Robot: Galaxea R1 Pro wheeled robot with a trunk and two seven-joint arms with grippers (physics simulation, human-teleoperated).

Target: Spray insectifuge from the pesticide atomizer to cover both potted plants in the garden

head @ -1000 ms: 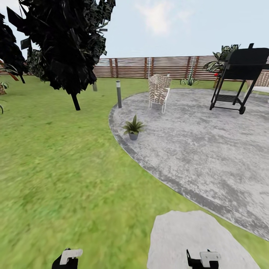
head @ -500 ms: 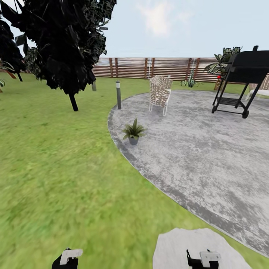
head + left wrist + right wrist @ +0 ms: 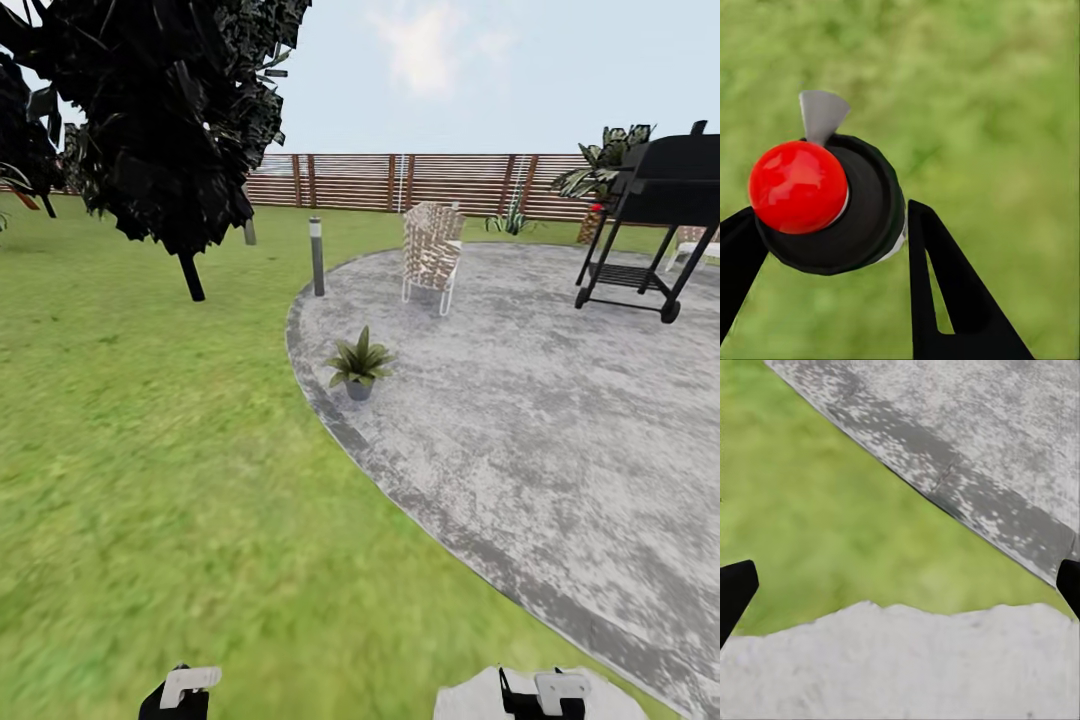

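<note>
While lawn (image 3: pixel 150 450) meets grey patio (image 3: pixel 560 400), left tool (image 3: pixel 832 225) grips the atomizer (image 3: pixel 832 202); right tool (image 3: pixel 900 585) gapes.

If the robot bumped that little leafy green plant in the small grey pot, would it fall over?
Probably easily: the leafy green plant in its small grey pot spreads wider than its narrow base. It looks light, so it might slide on the flat grey paved patio first.
</note>
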